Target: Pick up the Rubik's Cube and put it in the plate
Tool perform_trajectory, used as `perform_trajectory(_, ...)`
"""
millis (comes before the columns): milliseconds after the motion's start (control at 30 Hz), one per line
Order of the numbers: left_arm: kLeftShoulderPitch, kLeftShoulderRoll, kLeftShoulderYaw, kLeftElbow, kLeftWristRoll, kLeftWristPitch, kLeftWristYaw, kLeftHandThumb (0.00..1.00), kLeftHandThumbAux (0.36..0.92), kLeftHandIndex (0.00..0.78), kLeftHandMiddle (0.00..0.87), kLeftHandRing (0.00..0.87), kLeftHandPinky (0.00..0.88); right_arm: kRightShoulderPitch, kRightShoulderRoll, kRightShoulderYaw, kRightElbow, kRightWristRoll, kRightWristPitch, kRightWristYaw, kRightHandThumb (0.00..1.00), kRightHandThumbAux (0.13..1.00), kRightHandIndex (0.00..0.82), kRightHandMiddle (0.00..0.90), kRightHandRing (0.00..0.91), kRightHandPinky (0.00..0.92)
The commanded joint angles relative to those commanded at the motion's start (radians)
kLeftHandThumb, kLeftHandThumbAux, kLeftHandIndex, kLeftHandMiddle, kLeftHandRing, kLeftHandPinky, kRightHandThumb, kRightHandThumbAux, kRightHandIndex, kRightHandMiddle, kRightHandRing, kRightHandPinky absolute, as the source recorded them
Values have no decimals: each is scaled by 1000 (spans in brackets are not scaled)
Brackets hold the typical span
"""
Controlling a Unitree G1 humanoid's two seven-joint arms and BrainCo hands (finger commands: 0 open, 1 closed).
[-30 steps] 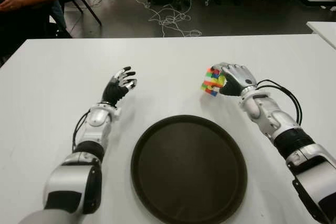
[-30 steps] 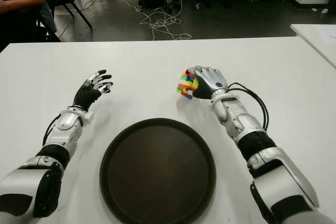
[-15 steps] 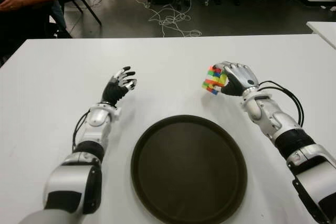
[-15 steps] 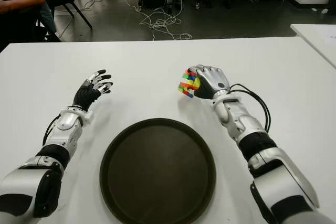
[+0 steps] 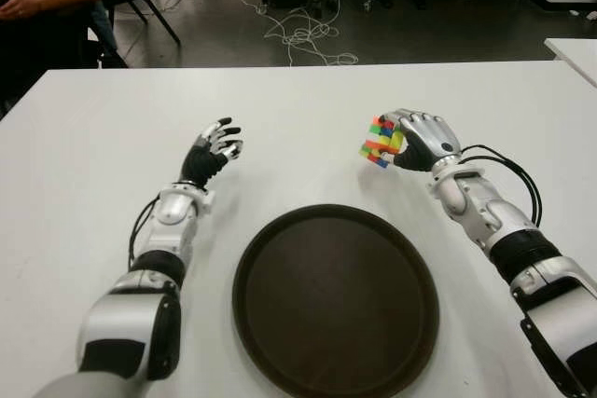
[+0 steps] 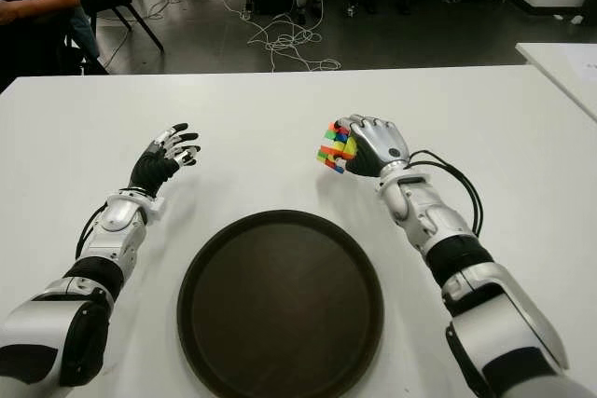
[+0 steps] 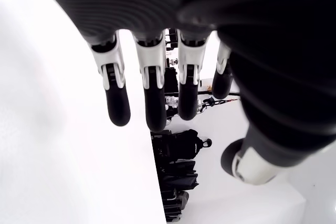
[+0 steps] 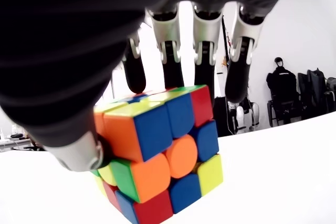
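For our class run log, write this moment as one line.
right hand: grips Rubik's Cube, beyond plate | left hand: open, idle | plate: empty

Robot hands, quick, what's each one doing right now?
Left robot hand: open, fingers spread, holding nothing, left of the plate.
Right robot hand: closed on the Rubik's Cube, beyond the plate.

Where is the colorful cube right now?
The cube is in the right hand, on the robot's right side, above the white table just beyond the round dark plate. It isn't in the plate yet.
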Motion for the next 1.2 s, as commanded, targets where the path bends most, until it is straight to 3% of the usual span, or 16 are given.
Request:
perform_trajectory(100, 0, 0, 0, -1, 0, 1, 1, 250, 714, 129, 200, 219, 247, 33, -12, -6, -106, -2, 31, 36, 821, 700, 375, 485, 466, 421)
perform_trajectory(233, -1, -1, -1, -1, 2, 4, 8, 241, 717, 134, 213, 228, 251, 114, -41, -24, -306, -7, 67, 84, 820, 701, 374, 484, 464, 422)
perform_trajectory(433, -4, 0, 0, 2, 2, 8, 10, 235, 708, 132, 209, 229, 257, 214, -49, -45, -546, -23, 103, 129, 820, 701, 372, 485, 472, 438)
perform_trajectory(533, -4, 0, -1, 3, 2, 10, 10, 227, 716, 128, 201, 223, 241, 272, -66, -65, -649, -1, 25, 96, 820, 701, 371, 486, 495, 474)
perform_trajectory(867, -11, 1, 0, 9, 5, 15, 18, 213, 722, 128, 206, 227, 253, 353, -63, -97, -734, 33, -167, 63, 821, 701, 370, 494, 549, 586)
perform_trajectory(1200, -14, 1, 2, 12, 3, 15, 19, 218, 722, 130, 206, 224, 241, 373, -44, -116, -734, 115, -310, 109, 826, 698, 371, 540, 650, 706)
